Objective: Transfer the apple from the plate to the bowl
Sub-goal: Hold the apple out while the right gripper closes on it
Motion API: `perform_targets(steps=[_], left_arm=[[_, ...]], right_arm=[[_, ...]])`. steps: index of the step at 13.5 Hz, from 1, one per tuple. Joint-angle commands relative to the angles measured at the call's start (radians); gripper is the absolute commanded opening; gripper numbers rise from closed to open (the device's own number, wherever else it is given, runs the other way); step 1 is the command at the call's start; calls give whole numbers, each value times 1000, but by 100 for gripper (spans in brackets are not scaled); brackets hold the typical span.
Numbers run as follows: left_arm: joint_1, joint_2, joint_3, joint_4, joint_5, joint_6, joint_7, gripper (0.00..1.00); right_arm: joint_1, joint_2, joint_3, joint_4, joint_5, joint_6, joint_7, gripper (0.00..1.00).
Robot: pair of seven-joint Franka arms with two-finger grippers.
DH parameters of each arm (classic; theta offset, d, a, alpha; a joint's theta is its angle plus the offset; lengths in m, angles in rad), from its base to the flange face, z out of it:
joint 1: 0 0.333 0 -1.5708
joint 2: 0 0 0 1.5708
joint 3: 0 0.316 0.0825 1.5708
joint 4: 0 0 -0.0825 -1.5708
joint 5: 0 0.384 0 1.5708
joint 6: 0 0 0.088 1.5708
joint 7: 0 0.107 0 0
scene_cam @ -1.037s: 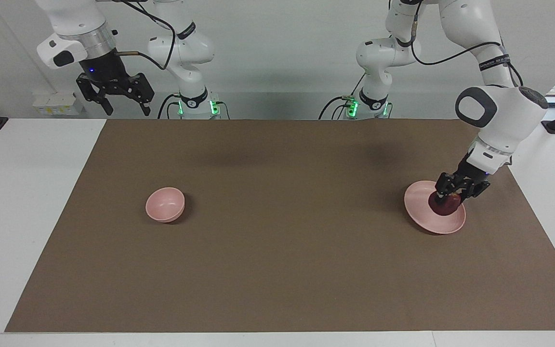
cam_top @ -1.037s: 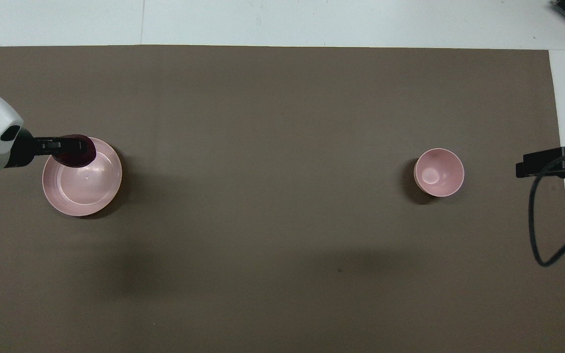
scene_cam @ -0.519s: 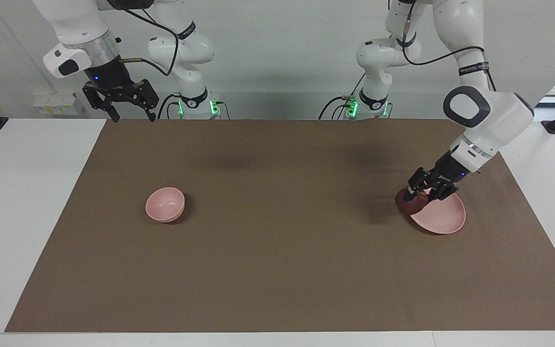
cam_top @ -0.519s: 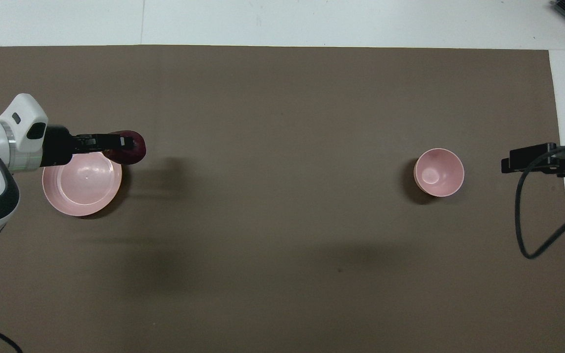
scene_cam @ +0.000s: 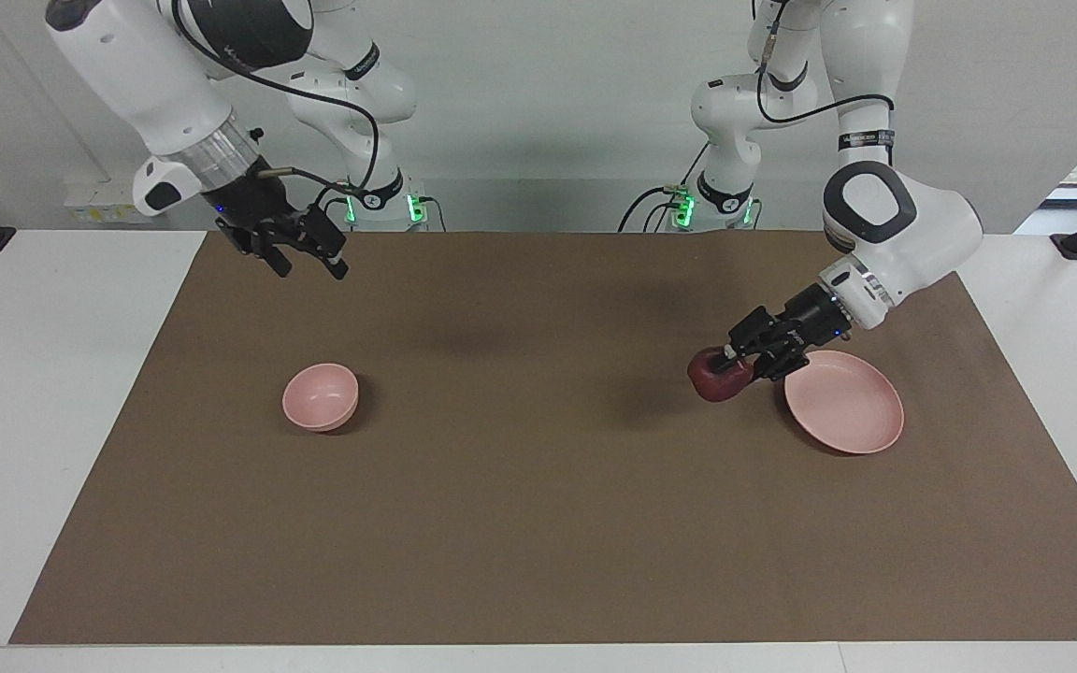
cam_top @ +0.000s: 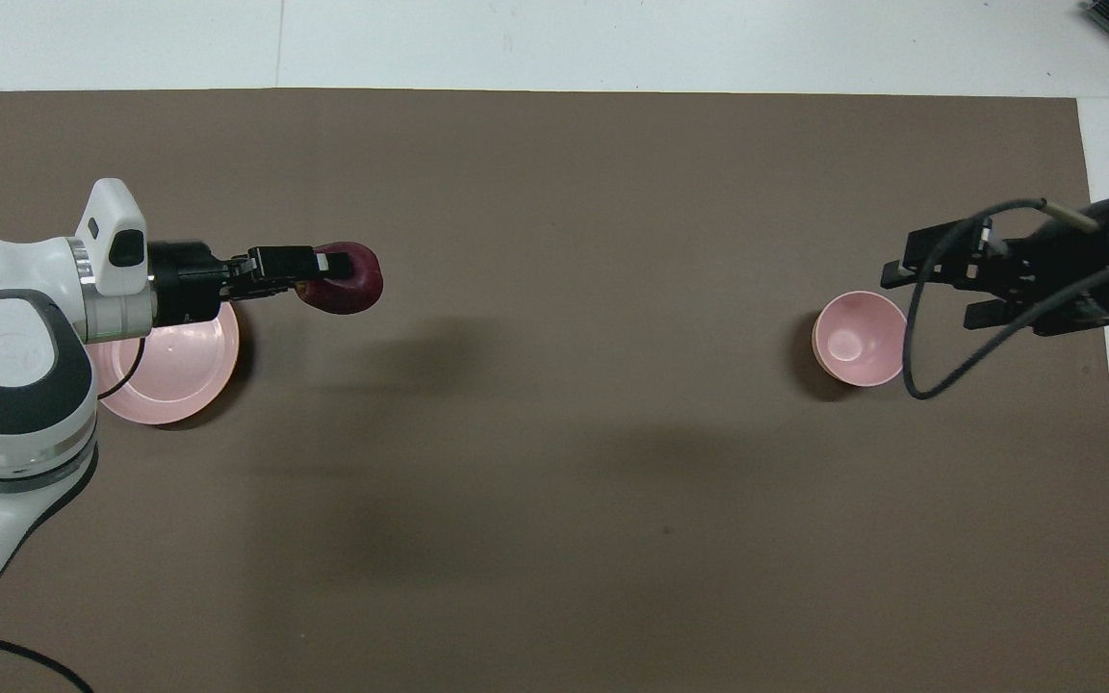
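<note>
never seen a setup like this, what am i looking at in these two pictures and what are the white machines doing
These are two white robot arms bolted at one end of a table covered with a brown mat. Each arm ends in a black two-finger gripper.

One picture is taken from across the table, facing the robots. The other looks steeply down from above the robots' own end, so the sides appear swapped between them.

On the mat sit a wide, shallow pink plate toward the left arm's end and a small, deep pink bowl toward the right arm's end.

The left gripper is shut on a dark red apple and holds it in the air over the bare mat beside the plate. The plate has nothing on it, and so does the bowl.

The right gripper is open, holds nothing, and hangs above the mat near the bowl.
</note>
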Motion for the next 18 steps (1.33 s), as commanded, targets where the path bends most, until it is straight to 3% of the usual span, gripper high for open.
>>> perform_targets(steps=[1,4,8,13,15,18], left_arm=[[-3,-33,0,-10,-132,-29,10,0],[-3,-47,-8,-10,-233,-55,10,0],[-3,-71,-89,-12,-282,-24,22,0],[-63,-82,-117,-12,-284,103,20,0],[-104,-84,-117,-12,-284,181,19,0],[-134,-84,-117,-13,-284,203,16,0]], right_arm=[[46,91,0,-6,143,99,131,100],[98,134,0,-22,329,218,278,100],[249,186,0,-9,479,421,655,100],[287,240,2,24,639,438,864,100],[328,280,3,85,676,455,950,100],[347,283,6,58,726,438,995,100]])
